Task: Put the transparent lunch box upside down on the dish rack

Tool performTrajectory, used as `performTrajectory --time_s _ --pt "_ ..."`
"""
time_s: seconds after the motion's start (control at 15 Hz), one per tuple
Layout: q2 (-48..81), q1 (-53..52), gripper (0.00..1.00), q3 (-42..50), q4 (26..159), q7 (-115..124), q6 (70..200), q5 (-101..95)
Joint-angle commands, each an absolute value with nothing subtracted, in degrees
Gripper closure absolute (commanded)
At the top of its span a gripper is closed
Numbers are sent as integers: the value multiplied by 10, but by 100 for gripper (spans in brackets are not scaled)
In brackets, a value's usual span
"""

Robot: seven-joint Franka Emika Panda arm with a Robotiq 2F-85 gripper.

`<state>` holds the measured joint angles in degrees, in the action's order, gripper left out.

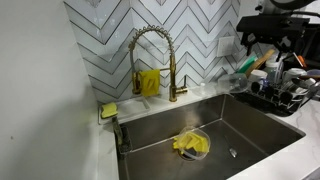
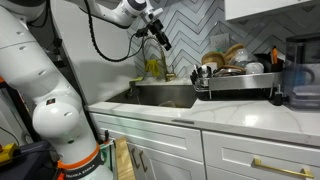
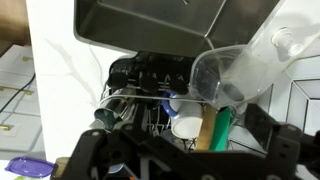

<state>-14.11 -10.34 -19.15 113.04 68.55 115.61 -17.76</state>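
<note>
Transparent lunch box (image 1: 243, 66) is perched at the sink-side end of the dish rack (image 1: 288, 102), tilted rather than flat. In the wrist view its open mouth looks turned toward the camera. Room-wise, the rack is hemmed in by the tiled wall (image 1: 200, 30) behind and the sink (image 1: 255, 128) drop-off on one side, but the air above it is free. The gripper (image 2: 163, 40) hangs up there, higher than the box and not touching it, jaws spread wide and holding nothing (in the wrist view the box lies beyond the fingers, at the upper right). The rack is crowded: dark cups (image 3: 140, 72), a white cup (image 3: 185, 127) and a green item (image 3: 226, 125) right by the box. Down in the sink there's a clear bowl (image 1: 192, 145) with something yellow in it, and a gold faucet (image 1: 150, 45) stands at the back.
</note>
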Motion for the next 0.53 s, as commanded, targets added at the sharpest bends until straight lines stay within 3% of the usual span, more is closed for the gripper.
performTrajectory --time_s 0.0,0.47 --pt "-118 -111 0 -203 1097 652 1148 -183" --pt "-118 -110 0 -202 1098 659 1153 -180"
